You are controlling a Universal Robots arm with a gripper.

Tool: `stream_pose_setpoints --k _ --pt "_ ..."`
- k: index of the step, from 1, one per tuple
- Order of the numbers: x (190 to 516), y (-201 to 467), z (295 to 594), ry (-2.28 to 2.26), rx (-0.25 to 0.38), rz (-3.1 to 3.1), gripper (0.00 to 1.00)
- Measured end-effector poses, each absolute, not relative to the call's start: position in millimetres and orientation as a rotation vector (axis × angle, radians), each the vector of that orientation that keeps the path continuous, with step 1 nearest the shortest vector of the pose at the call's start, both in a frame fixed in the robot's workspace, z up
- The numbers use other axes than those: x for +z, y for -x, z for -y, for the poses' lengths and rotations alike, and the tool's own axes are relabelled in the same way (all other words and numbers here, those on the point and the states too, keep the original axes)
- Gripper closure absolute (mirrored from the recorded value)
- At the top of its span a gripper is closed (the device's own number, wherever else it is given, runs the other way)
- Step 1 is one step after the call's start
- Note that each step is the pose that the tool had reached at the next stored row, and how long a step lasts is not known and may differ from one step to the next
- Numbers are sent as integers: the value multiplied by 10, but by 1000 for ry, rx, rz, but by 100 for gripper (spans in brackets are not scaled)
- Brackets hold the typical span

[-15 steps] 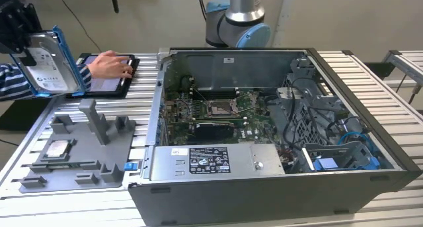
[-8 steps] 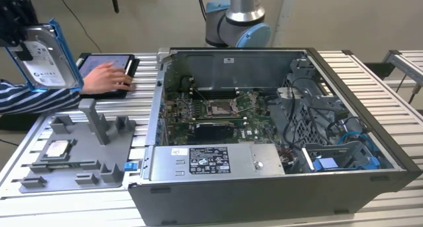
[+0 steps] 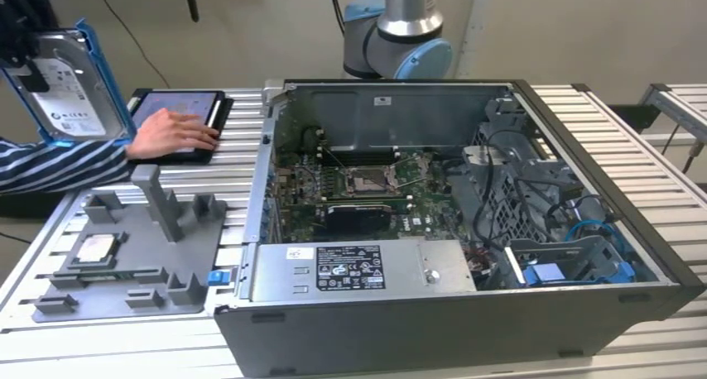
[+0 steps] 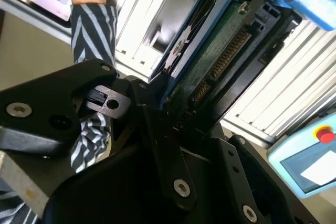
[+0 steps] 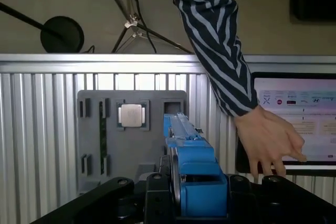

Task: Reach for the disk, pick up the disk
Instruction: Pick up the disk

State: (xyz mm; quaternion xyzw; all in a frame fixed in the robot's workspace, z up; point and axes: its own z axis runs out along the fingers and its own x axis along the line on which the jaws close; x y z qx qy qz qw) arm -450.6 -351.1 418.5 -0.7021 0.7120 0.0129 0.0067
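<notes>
Between your pincer's (image 5: 195, 199) jaws sits the disk (image 5: 190, 156): the jaws are clamped on one end of its blue caddy, and the rest of the drive juts straight out beyond them. In the second wrist view you see its green circuit-board face and its connector row just past the grip. In the exterior view the drive hangs in the air, well above the table, standing on edge with its white label showing.

Under the pincer, on the slatted table (image 5: 42, 129), lies a grey fixture plate (image 5: 94, 129) with a small square silver chip (image 5: 131, 115) seated in it. The disk touches neither.

Just beside the pincer, a person's hand (image 5: 270, 140) in a striped sleeve (image 5: 212, 35) rests on a tablet (image 5: 310, 108) whose screen is lit.

Farther from the pincer, toward the exterior view's right, you have the open computer case (image 3: 663, 255) with its motherboard (image 3: 365, 189) bared. It stands well apart from the disk. Behind the case rises the arm's base (image 3: 398, 40).
</notes>
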Motion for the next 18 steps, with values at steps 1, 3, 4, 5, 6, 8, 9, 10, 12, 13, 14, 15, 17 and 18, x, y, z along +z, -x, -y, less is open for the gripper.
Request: stream_pose_setpoints --k 1,3,4,5,6,8,9,10,12,13,14,15,17,18 --pt "4198 4506 3511 2196 40 -2227 100" --pt "4227 4506 3511 2196 40 -2227 100" --pt "4247 4506 3511 2196 40 -2227 100" --pt "4274 4506 3511 2196 40 -2227 100" --pt "4304 4506 3511 2196 40 -2227 100" --pt "4370 4506 3511 2196 40 -2227 100" --pt "4399 4506 3511 2196 40 -2227 100" --pt "4428 4506 3511 2196 40 -2227 100" --pt "4495 4506 3511 2196 40 -2227 100" --pt "4525 4506 3511 2196 40 -2227 100" --pt "4549 4506 3511 2196 40 -2227 100" --pt "4562 4506 3511 2196 40 -2227 100" --pt "4563 4506 3511 2196 40 -2227 100" --pt "4563 4506 3511 2196 40 -2227 100"
